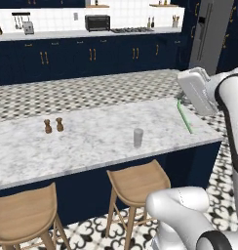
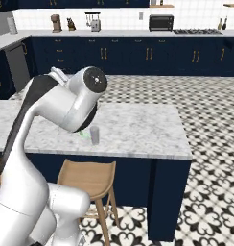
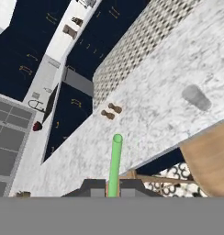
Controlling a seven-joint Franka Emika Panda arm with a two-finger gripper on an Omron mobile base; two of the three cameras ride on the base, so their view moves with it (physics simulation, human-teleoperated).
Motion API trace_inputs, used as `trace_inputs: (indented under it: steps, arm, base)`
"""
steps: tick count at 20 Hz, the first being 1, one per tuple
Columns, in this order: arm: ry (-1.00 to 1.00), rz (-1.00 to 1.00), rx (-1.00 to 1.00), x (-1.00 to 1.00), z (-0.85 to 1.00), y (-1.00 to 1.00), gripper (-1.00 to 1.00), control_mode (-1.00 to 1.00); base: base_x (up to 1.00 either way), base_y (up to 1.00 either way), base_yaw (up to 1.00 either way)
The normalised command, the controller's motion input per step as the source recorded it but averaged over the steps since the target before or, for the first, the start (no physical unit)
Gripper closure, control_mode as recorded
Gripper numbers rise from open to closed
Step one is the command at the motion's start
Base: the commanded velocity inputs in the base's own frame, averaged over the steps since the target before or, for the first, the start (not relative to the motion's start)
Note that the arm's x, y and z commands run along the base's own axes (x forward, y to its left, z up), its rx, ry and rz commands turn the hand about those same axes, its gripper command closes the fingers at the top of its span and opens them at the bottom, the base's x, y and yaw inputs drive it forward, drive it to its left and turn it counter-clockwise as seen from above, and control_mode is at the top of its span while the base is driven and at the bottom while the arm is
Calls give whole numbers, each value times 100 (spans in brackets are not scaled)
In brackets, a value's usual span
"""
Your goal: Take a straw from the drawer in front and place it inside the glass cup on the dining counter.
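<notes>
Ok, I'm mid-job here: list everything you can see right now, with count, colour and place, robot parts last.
straw: one, light green, gripped in the hand, above the counter's right end
glass cup: one, clear grey, upright near the dining counter's front edge
dining counter: one, white-grey marble top, navy base
shakers: two, brown, side by side on the counter, left of the cup
stools: two, wooden, under the counter's front edge
toaster oven: one, black, on the back worktop
hand: one, dark fingers, shut on the straw

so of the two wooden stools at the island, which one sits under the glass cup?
The right-hand stool, its whole seat in the left base view. The glass cup stands near the counter edge straight above it; the other stool is far left, below the shakers.
</notes>
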Motion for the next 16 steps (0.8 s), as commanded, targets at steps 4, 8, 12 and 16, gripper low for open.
trace_inputs:
  steps: [4,8,12,16]
  arm:
    - [-3,0,20,36,-14,0,100,-100]
    - [-3,0,12,60,-18,0,100,-100]
    - [-4,1,8,80,-3,0,100,-100]
    - [0,0,5,79,-9,0,100,-100]
  base:
    - [0,0,0]
    - [0,0,0]
    - [0,0,0]
    - [0,0,0]
